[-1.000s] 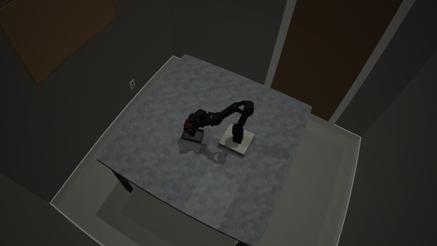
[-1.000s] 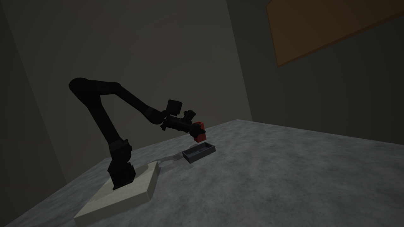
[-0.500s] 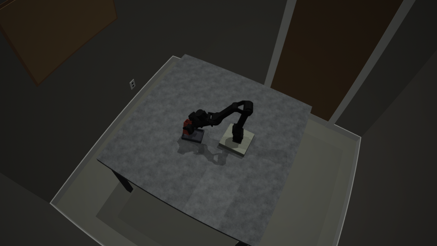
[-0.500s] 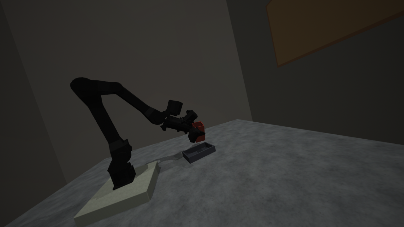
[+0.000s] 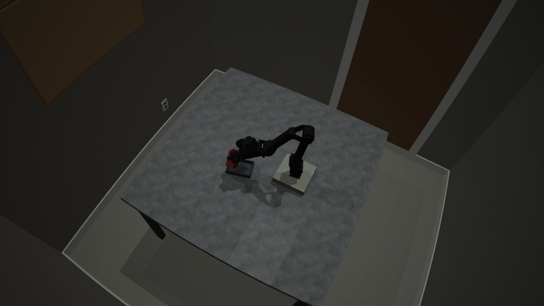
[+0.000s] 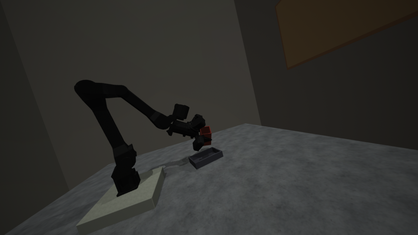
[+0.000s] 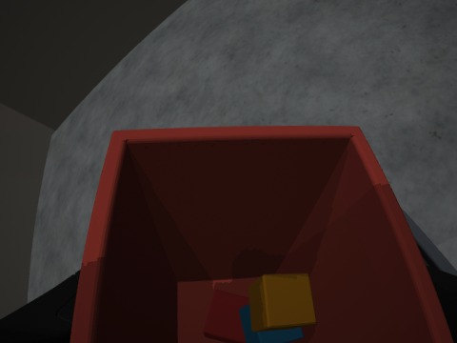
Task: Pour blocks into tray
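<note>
Left to right in the exterior view, the black 6-joint arm (image 5: 281, 141) (image 6: 102, 117) reaches from its pale base plate (image 5: 310, 173) (image 6: 115, 214) across the desk (image 5: 190, 171) (image 6: 292, 190) (image 7: 286, 71); its end effector (image 5: 232, 157) (image 6: 206, 139) (image 7: 248, 291) grips the red square-sided cup (image 5: 231, 164) (image 6: 207, 135) (image 7: 238, 133) by its sides, off the desk, mouth up; in the wrist view, left to right, a red block (image 7: 226, 314), a blue block (image 7: 276, 335) and an orange-yellow block (image 7: 288, 302) lie inside; the dark grey rectangular tray (image 5: 239, 174) (image 6: 209, 160) (image 7: 435, 243) sits below, near the cup.

To pour well, centre the mouth's eventual position over the tray before rolling the wrist; keep the lip low but clear of the walls; tip steadily past horizontal so all 3 blocks slide out without bouncing; hold the grip until none remains.
</note>
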### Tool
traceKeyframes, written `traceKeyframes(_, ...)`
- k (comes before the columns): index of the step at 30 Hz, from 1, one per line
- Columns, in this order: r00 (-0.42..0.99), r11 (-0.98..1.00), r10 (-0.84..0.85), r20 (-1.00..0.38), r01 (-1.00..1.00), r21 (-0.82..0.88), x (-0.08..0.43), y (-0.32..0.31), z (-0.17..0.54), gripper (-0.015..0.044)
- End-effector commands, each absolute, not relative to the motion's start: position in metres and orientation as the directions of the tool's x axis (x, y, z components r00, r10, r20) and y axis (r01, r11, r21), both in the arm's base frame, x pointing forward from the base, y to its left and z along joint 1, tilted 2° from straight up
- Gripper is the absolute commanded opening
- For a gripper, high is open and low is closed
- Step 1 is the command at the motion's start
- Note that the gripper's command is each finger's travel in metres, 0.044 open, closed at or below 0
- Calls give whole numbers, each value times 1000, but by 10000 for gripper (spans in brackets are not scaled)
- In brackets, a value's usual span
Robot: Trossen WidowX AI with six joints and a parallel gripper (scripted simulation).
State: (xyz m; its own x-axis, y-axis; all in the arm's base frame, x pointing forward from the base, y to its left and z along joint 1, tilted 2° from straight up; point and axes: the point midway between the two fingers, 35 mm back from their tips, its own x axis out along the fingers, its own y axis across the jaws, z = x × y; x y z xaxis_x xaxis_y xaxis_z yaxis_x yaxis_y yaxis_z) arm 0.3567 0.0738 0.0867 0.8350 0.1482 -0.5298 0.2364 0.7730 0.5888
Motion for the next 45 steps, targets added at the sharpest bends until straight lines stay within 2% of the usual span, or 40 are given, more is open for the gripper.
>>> traceKeyframes(1, 838, 722, 143, -527, 276, 635, 358, 73, 87, 0)
traceKeyframes(23, 838, 327, 143, -527, 462, 824, 360, 74, 84, 0)
traceKeyframes(45, 838, -142, 143, -526, 544, 827, 361, 75, 82, 0)
